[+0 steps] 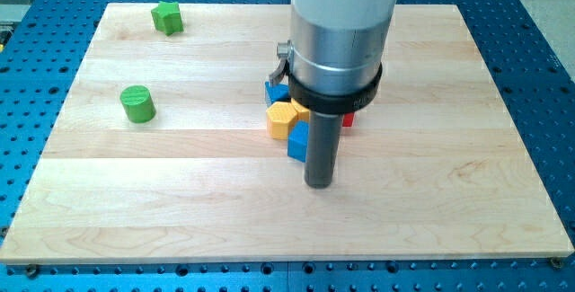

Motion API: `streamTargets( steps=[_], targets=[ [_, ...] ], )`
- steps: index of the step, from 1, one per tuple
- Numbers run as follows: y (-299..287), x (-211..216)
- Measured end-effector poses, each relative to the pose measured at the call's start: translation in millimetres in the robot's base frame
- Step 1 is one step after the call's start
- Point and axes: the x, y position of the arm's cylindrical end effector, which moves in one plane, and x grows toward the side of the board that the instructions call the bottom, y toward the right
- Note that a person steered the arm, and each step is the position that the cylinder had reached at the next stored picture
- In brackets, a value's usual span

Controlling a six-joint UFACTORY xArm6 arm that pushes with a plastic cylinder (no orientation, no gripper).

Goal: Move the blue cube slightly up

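Note:
The blue cube (297, 141) sits near the board's middle, partly hidden behind my rod. My tip (320, 184) rests on the board just below and slightly right of it, close to touching. A yellow block (281, 120) lies against the cube's upper left. Another yellow block (299, 107) sits above it. A second blue block (276, 92) shows at the cluster's top left. A red block (348, 119) peeks out on the rod's right.
A green cylinder (137, 103) stands at the view's left. A green star-like block (166, 17) lies at the top left. The wooden board (449, 193) rests on a blue perforated table. The arm's wide grey body hides part of the cluster.

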Motion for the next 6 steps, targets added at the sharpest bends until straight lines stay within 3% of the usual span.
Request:
streamTargets(
  steps=[1,4,5,6],
  targets=[
    [-30.1,-0.3],
    [-8.6,-37.2],
    [-74.0,16.9],
    [-229.2,11.1]
  ],
)
